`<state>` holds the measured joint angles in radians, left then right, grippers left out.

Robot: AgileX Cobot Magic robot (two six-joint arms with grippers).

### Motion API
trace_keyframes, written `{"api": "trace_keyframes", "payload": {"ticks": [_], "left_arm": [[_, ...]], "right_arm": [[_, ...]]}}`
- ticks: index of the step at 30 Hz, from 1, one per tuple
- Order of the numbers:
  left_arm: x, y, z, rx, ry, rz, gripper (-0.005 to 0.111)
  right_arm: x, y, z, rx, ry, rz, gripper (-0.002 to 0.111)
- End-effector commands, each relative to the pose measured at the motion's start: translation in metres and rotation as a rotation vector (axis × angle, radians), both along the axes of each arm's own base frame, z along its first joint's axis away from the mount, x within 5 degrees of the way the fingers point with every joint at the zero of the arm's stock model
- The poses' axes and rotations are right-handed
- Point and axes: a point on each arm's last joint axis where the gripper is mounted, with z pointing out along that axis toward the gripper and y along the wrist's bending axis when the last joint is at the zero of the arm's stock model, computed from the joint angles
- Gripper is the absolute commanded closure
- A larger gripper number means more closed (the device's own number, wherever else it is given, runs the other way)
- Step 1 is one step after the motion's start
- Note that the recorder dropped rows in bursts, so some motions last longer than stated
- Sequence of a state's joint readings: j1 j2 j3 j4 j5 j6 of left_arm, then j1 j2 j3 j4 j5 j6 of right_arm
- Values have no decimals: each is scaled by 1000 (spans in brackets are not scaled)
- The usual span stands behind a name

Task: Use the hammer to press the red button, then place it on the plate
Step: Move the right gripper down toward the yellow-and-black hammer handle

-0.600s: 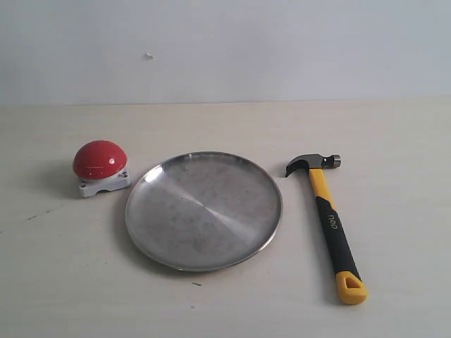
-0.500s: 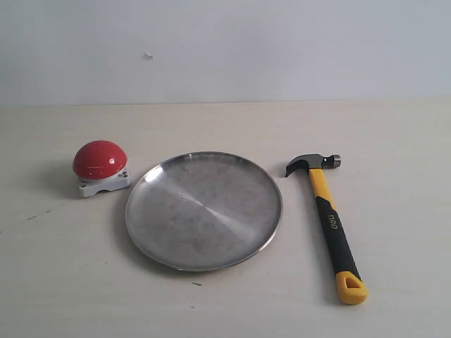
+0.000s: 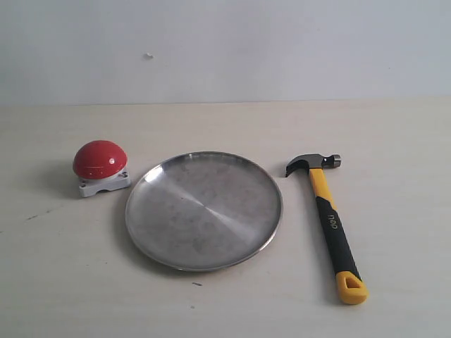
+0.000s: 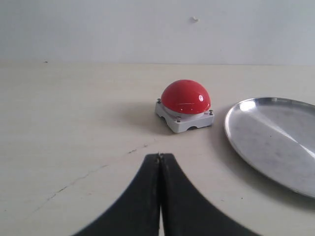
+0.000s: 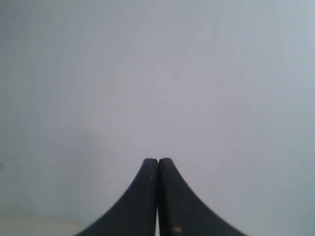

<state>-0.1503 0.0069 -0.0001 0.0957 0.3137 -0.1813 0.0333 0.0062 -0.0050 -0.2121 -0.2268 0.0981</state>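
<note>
The hammer (image 3: 328, 224) lies flat on the table right of the plate, its dark head (image 3: 312, 164) toward the back and its yellow handle end toward the front. The silver plate (image 3: 204, 210) rests mid-table; its rim (image 4: 231, 140) shows in the left wrist view. The red button (image 3: 101, 159) sits on its white base left of the plate, also seen as a red dome (image 4: 185, 97) ahead of my left gripper (image 4: 159, 156), which is shut on nothing. My right gripper (image 5: 158, 161) is shut, facing only a plain grey wall. Neither gripper shows in the exterior view.
The beige table (image 3: 394, 141) runs back to a pale wall (image 3: 282, 49). A thin dark crack (image 4: 88, 174) marks the tabletop near my left gripper.
</note>
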Motion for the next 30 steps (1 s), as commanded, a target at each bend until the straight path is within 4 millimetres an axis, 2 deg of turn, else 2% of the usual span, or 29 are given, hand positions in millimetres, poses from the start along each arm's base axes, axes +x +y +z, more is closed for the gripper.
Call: {"api": "trace_keyframes", "payload": {"ticks": [1,4,7,10,11,12,13,14,15,16,17,19,20,22,24,25,27,30], "left_arm": [[0,0,1,-8,-10,2,107],[0,0,1,-8,-10,2,107],[0,0,1,-8,-10,2,107],[0,0,1,-8,-10,2,107],[0,0,1,-8,-10,2,107],[0,0,1,-8,-10,2,107],[0,0,1,-8,-10,2,107],[0,0,1,-8,-10,2,107],[0,0,1,-8,-10,2,107],[0,0,1,-8,-10,2,107],[0,0,1,-8,-10,2,107],[0,0,1,-8,-10,2,107],[0,0,1,-8,-10,2,107],[0,0,1,-8,-10,2,107],[0,0,1,-8,-10,2,107],[0,0,1,-8,-10,2,107],[0,0,1,-8,-10,2,107],[0,0,1,-8,-10,2,107]], "right_arm": [[-16,5,27,49,-354,89,108],[-26,6,37,57,-501,120,108],[-29,6,44,77,-542,133,108],[-33,0,59,266,-566,187,108],[-29,-9,72,411,-557,163,108],[-26,-13,81,482,-550,151,108],[-14,-21,98,575,-492,86,108],[-5,-22,105,567,-449,50,108],[18,-21,124,516,-348,-1,108],[30,-19,130,498,-288,-10,108],[65,-14,143,481,-125,-9,108],[121,-4,156,466,192,18,108],[154,2,151,424,383,22,108],[207,13,139,346,743,46,108],[245,22,119,258,1106,88,108],[263,27,102,208,1310,100,108],[285,36,69,102,1546,50,108],[301,53,33,3,1705,-92,108]]}}
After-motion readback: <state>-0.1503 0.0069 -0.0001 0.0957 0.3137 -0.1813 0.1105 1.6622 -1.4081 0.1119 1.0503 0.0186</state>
